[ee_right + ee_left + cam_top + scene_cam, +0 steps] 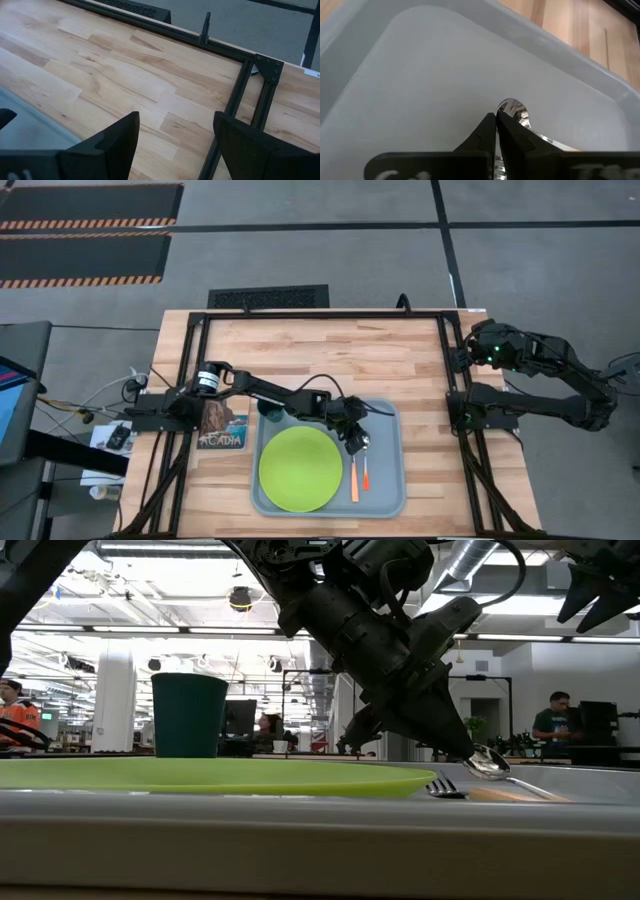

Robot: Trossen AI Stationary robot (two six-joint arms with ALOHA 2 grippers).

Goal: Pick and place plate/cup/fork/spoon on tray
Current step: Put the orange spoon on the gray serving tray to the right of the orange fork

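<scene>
Left gripper (356, 442) is out over the tray (385, 502), tips down at the spoon (365, 467). Wrist view shows its fingers (487, 131) pressed together with barely a slit between them, right at the spoon bowl (512, 111). The spoon bowl's edge is clamped between them. Low view has the gripper (462, 751) tip on the edge of the spoon bowl (488, 762).

Spoon's bowl end is held up off the tray floor, bowl toward the far side, orange handle toward the near edge. Fork (354, 480) lies just beside it, parallel, on the plate side. In the low view the fork (445, 787) tines sit between the plate rim and the spoon.

Plate (300, 469) lies flat in the tray's left half, lime green. Cup (268, 410) stands upright by the tray's far-left corner, partly hidden under the left arm; on or off the rim can't be told from above. In the low view it (188, 716) rises behind the plate (215, 776).

ACADIA card (221, 433) lies on the table just left of the tray.

Right gripper (478, 356) is parked well off to the right, near the table frame. Its fingers (116, 136) stand wide apart over bare wood, holding nothing.

People show in the room beyond the table.
</scene>
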